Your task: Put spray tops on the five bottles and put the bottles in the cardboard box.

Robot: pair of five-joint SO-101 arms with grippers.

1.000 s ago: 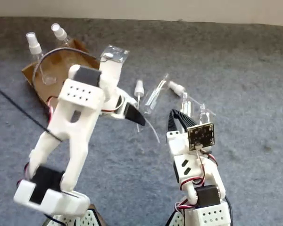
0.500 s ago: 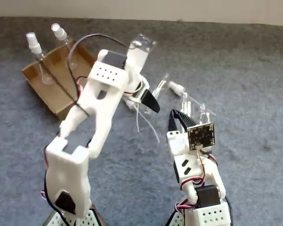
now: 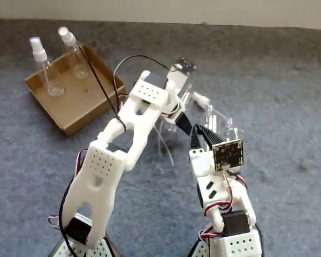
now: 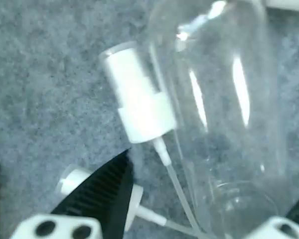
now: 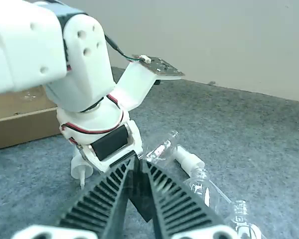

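Observation:
Two clear bottles with white spray tops [image 3: 45,75] [image 3: 75,56] stand upright in the cardboard box [image 3: 83,120] at the back left. My left gripper [image 3: 176,119] hangs low over the middle of the carpet, open, its jaws on either side of a clear bottle [image 4: 224,114] lying there. A loose white spray top [image 4: 139,109] with its dip tube lies beside that bottle, and a second one [image 4: 77,181] lies by the black finger. My right gripper [image 5: 134,169] is shut and holds nothing, just short of more lying bottles [image 5: 214,194] and a spray top [image 5: 187,160].
Grey carpet covers the table, with a pale wall [image 5: 214,40] along the far edge. The left arm's white links [image 3: 128,134] stretch diagonally across the middle. The lying bottles [image 3: 219,122] cluster right of the left gripper. Open carpet lies at the far right.
The left arm has swung from over the cardboard box to the right and come down at the lying bottle. The right arm has kept still.

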